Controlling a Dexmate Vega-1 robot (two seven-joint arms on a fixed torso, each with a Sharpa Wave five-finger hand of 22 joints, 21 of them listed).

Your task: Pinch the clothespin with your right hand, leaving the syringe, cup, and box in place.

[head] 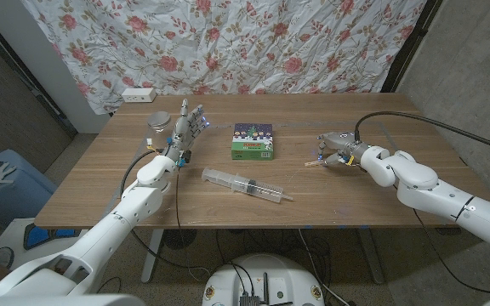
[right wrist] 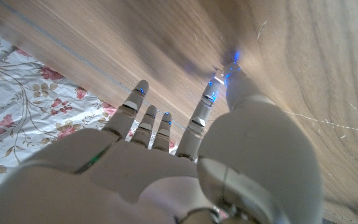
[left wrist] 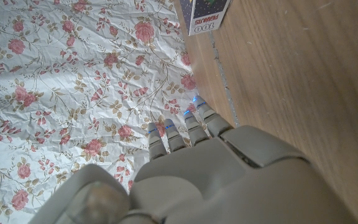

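The broad wooden worktop [head: 347,183] carries everything, its grain smooth and pale brown, with a crumpled floral cloth [head: 228,42] hanging behind. My left hand [head: 185,127] stands upright, fingers apart, holding nothing, just to the right of a small clear cup [head: 158,121]. A green printed cardboard box [head: 253,142] sits mid-worktop; nearer lies a clear plastic syringe [head: 245,185]. My right hand [head: 337,150] is still part open around the small wooden clothespin [head: 315,160], mostly hidden by my fingers.
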